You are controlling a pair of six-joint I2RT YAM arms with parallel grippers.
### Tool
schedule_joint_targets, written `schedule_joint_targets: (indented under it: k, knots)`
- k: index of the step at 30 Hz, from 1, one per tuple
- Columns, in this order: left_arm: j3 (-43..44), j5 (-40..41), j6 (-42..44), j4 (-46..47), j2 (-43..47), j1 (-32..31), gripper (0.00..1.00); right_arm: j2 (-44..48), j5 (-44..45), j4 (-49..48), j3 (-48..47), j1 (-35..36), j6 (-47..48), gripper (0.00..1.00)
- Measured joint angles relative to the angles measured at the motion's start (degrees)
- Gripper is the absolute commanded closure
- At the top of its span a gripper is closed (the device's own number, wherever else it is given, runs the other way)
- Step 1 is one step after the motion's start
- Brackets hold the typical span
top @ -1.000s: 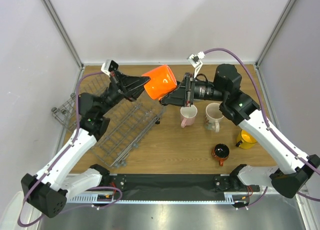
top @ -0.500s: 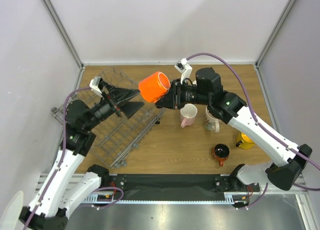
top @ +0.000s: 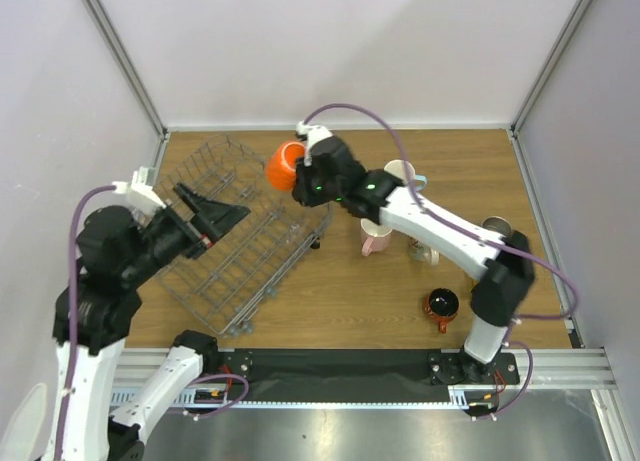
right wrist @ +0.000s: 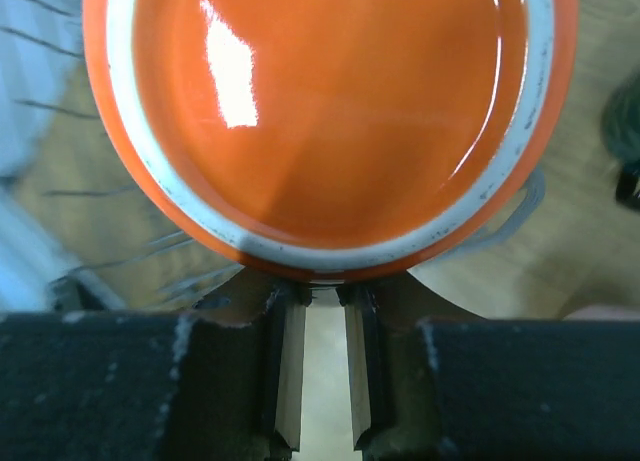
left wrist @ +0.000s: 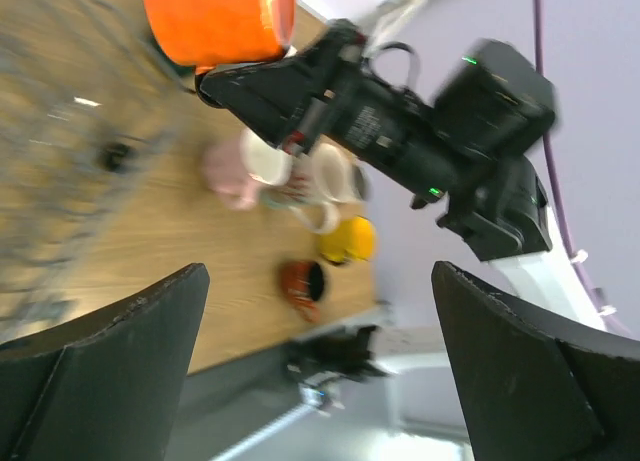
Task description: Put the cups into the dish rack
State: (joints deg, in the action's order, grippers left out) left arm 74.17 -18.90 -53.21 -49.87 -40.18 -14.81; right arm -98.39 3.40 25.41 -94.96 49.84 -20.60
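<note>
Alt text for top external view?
The right gripper holds an orange mug over the far right corner of the wire dish rack. The left gripper hovers open above the rack; a pink mug and a red-and-black mug stand on the wooden table beside it.

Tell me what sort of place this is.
Probably a robot test cell, not a kitchen: white panels in metal framing enclose a wooden table, two robot arms are bolted at its near edge, and a wire dish rack and pink mug sit on it.
</note>
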Motion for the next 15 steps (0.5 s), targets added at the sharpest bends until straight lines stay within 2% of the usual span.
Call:
schedule_joint_targets:
  k: [3,8,15]
  knots:
    - [2.23,5.11,4.28,-5.57,2.36,0.0,0.0,-7.63,5.66,0.33,-4.02,1.77,3.1,1.0]
    - [2.27,9.2,7.67,-12.44,6.32,0.0,0.0,-17.22,10.29,1.11,-10.32,2.97,5.03,1.0]
    - [5.53,14.23,11.17,-19.87,6.49,0.0,0.0,-29.31,18.51,4.09,-19.67,4.79,4.13,1.0]
